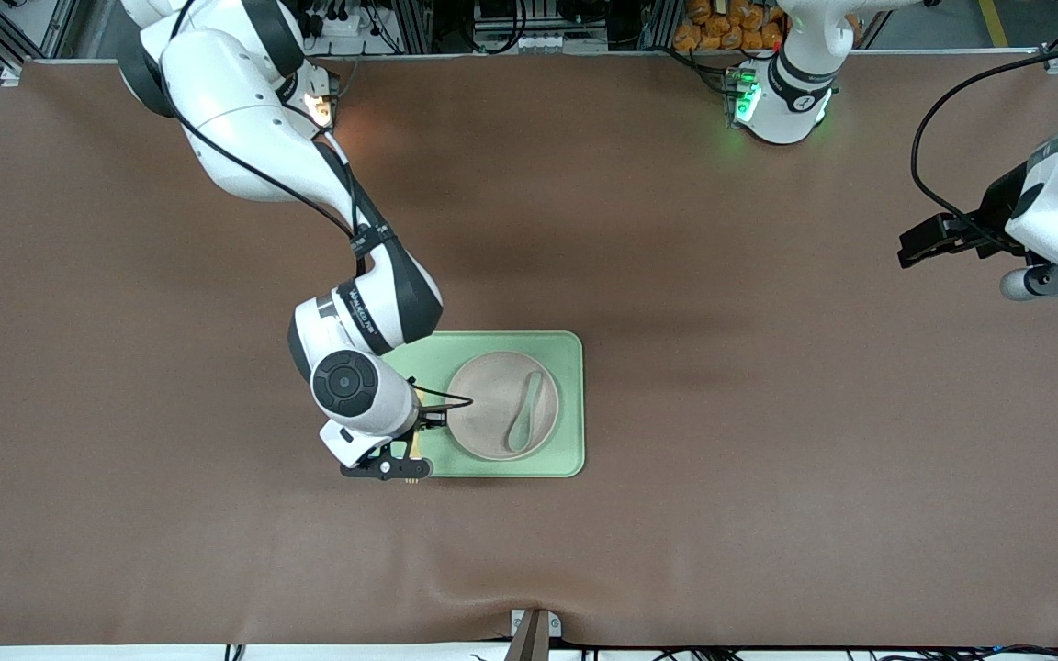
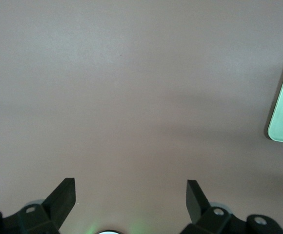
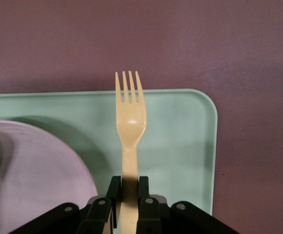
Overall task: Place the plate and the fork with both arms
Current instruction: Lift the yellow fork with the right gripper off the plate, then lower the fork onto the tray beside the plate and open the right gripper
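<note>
the right gripper (image 3: 127,207) hung over the green tray (image 1: 566,404) beside the plate (image 1: 492,413), its fingers clamped on the yellow fork (image 3: 129,117), a spoon (image 1: 525,413) lay on the plate, and the left gripper (image 2: 131,197) waited wide open over bare tabletop (image 1: 768,514).

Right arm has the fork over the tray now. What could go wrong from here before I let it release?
1. The fork, clamped in the right gripper, has its tines past the tray rim; released here it may land half off.
2. The strip of tray beside the plate is narrow, so the fork could land on the plate's edge.
3. The spoon already lies on the plate.
</note>
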